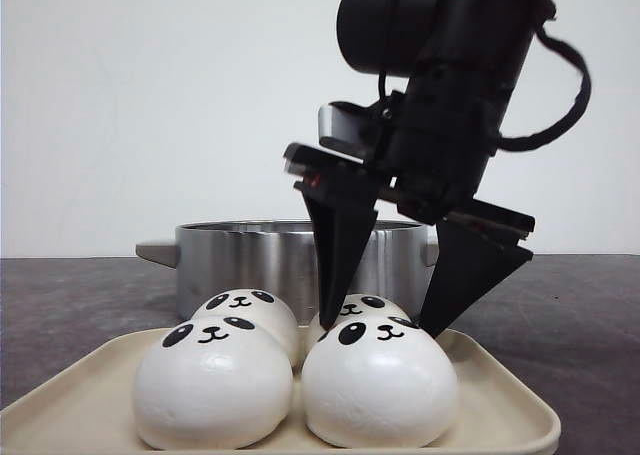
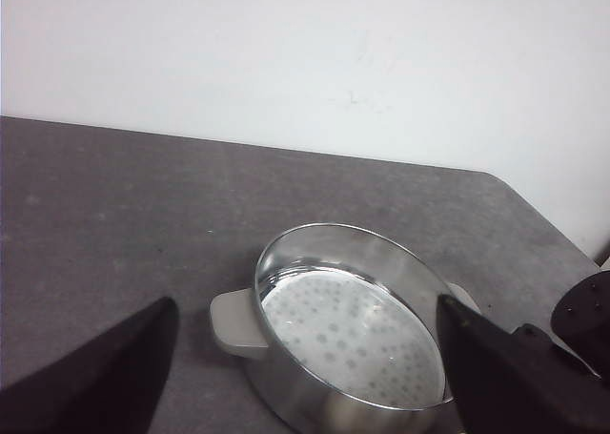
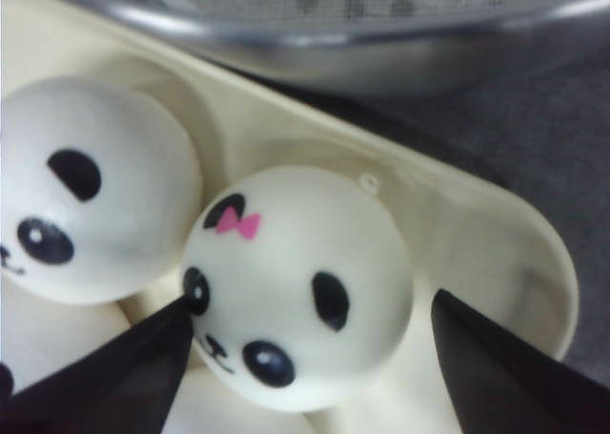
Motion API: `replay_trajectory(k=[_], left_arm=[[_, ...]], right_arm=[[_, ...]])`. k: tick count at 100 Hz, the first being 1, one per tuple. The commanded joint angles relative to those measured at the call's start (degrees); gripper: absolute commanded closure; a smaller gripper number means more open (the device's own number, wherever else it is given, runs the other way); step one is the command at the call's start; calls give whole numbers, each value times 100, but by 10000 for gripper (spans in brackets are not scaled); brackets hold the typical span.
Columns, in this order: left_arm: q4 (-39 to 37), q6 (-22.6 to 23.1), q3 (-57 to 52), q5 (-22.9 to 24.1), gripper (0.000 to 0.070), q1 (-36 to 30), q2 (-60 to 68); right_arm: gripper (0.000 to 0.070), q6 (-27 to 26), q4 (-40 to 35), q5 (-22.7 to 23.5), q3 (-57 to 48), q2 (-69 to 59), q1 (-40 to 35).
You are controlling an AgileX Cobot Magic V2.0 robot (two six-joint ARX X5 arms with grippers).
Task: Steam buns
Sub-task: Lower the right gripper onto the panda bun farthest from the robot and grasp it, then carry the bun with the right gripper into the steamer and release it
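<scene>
Four white panda-face buns sit on a cream tray [image 1: 500, 400]: front left [image 1: 212, 380], front right [image 1: 380, 385], back left [image 1: 250, 310], back right [image 1: 372, 307]. My right gripper [image 1: 383, 325] is open, its black fingers straddling the back right bun, tips low beside it. In the right wrist view that bun [image 3: 295, 291] has a pink bow and lies between the open fingers [image 3: 313, 300]; the left fingertip [image 3: 162, 348] touches its cheek, and the right one stands apart. My left gripper [image 2: 305, 305] is open and empty, above the table and away from the steel pot [image 2: 295, 391].
The steel steamer pot [image 1: 250, 260] with side handles stands just behind the tray; its perforated white insert [image 2: 353, 334] holds nothing. The pot's rim [image 3: 381, 43] is close beyond the tray's far edge [image 3: 496, 234]. A neighbouring bun [image 3: 91, 200] presses against the bow bun.
</scene>
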State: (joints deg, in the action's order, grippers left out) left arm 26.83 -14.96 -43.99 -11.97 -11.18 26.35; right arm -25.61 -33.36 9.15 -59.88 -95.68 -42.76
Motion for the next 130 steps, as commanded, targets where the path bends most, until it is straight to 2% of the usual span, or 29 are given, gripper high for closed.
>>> replay_trajectory(k=[1,16,20,22,30,46,68,84,104,130], left_arm=[[-59,61,-63,-7,180,-22,26],[-59,59,-63,-7,180,-22,26],[-59,61,-63,-7,180,-22,26],[-59,59,-63,-7,181,-22,26],[-59,61,-63,-7,182,-22,26],[-50,61,-63,-7,183,-22,26],[136,61,-63,11,184,-20,26],[236,61,-63,11,184,-20,26],[195,63,-63,17,184,-20,26],[192,85,-63,55,184,-20,28]], right_arm=[[214,-144,94,-61,-111,-219,-55],[233,-225,149,-68,-111,-413,-55],[307,-245,140,-59,-111,-457,-55],[366,-245,138,-57,-111,-481,-55],[700,-238,116,-59,-111,-505,-55],[693,-227,168,-229,-160,-332,-103],[693,-26,81,201,-503,758,-286],[693,284,173,63,-1086,1338,-319],[694,791,258,-57,-2164,973,225],[694,986,450,-13,-2957,-365,859]])
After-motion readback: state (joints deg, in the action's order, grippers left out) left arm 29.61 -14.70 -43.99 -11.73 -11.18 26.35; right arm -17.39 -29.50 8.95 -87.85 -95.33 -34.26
